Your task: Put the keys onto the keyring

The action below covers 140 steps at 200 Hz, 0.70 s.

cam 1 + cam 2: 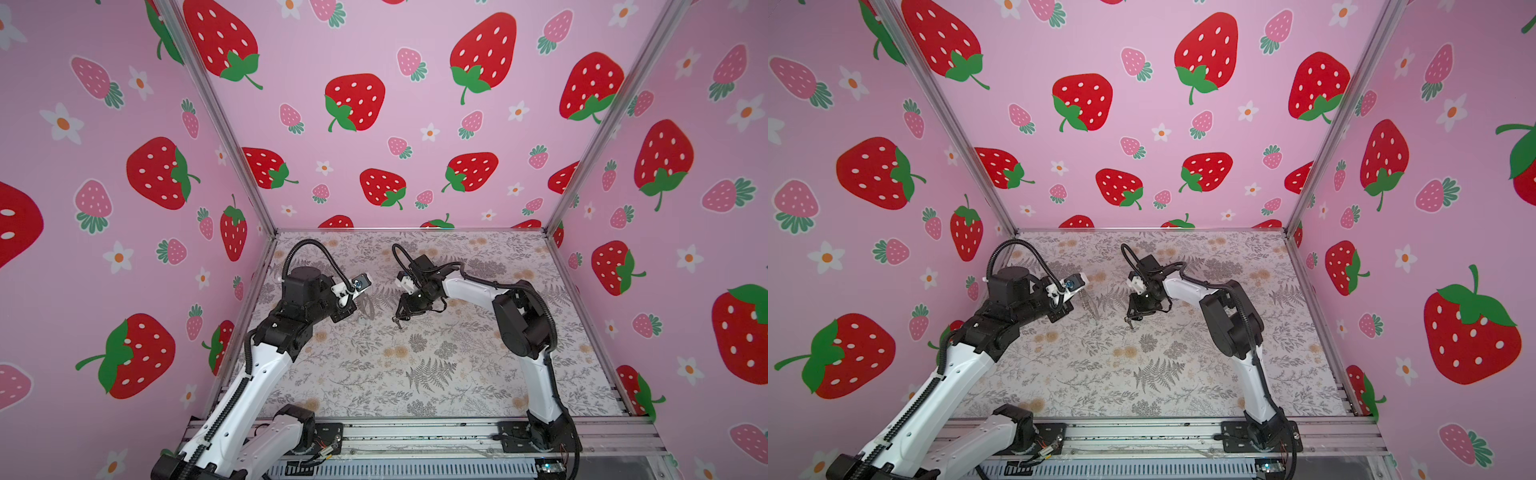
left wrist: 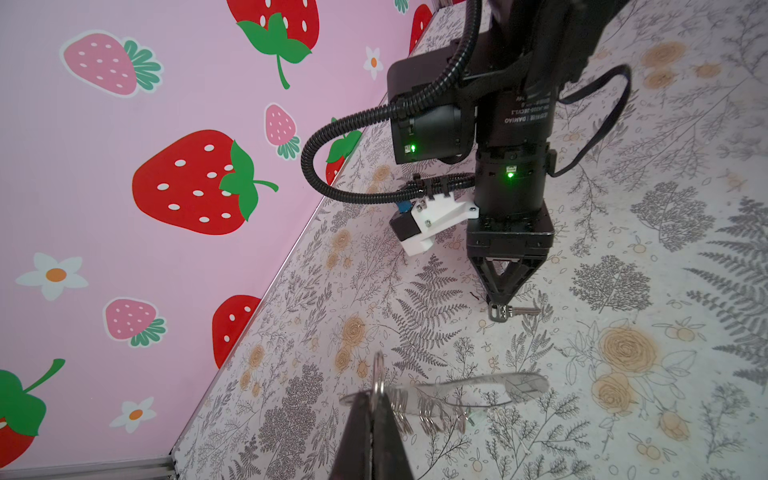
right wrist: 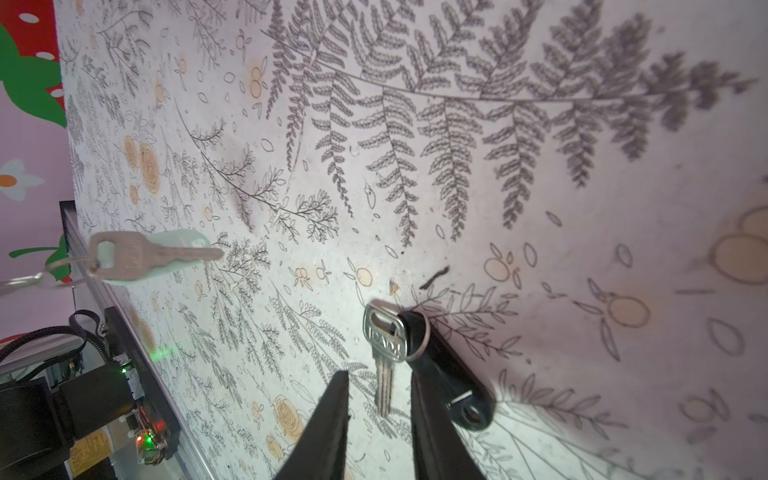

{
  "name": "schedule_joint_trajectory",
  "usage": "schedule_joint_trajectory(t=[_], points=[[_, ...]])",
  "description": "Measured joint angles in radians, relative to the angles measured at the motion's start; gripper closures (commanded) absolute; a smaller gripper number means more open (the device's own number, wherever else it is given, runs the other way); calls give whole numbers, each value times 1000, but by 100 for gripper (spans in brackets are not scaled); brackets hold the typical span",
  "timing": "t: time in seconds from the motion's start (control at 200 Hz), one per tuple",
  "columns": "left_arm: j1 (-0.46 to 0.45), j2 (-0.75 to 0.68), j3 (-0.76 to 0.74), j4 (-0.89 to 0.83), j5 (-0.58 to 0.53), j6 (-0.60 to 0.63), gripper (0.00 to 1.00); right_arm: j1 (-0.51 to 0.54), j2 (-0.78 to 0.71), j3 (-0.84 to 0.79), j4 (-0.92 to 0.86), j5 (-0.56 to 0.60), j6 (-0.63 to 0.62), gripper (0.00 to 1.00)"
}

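**A:** Starting close in: over the rail and onto the flowered tabletop, straight to the right gripper. Tipped down, almost at the surface, with jaws apart.

**B:** Clamped on anything?

**A:** No. Just straddling the blade of the tagged key, with a gap on either side. Flat on the tabletop there, joined by a small ring to the black tag, just beside one fingertip.

**B:** And a little farther back?

**A:** Across to the left gripper, with jaws pressed together on one end of the keyring. Looks lifted off the tabletop, hanging down from the fingertips, with a row of small silver rings dangling from one edge and a single ring poking up between the tips.

**B:** Anything threaded on?

**A:** Yes, seen from the right wrist: the plain key, hanging on a thin ring, blurred, up off the surface. Cannot tell which ring of the row.

**B:** Close to the other gripper?

**A:** No, higher up.

**B:** And behind all that?

**A:** Out to the strawberry walls, pink, at the back and on both sides.
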<state>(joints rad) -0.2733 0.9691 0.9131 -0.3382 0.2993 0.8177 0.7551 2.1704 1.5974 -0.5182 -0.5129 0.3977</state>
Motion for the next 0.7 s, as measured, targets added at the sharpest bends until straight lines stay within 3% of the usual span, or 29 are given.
schedule_joint_trajectory(t=[0.485,0.7], points=[[0,0,0,0,0,0,100,0,42,50,-6,8,21,71],[0,0,0,0,-3,0,100,0,63,70,-17,12,21,75]])
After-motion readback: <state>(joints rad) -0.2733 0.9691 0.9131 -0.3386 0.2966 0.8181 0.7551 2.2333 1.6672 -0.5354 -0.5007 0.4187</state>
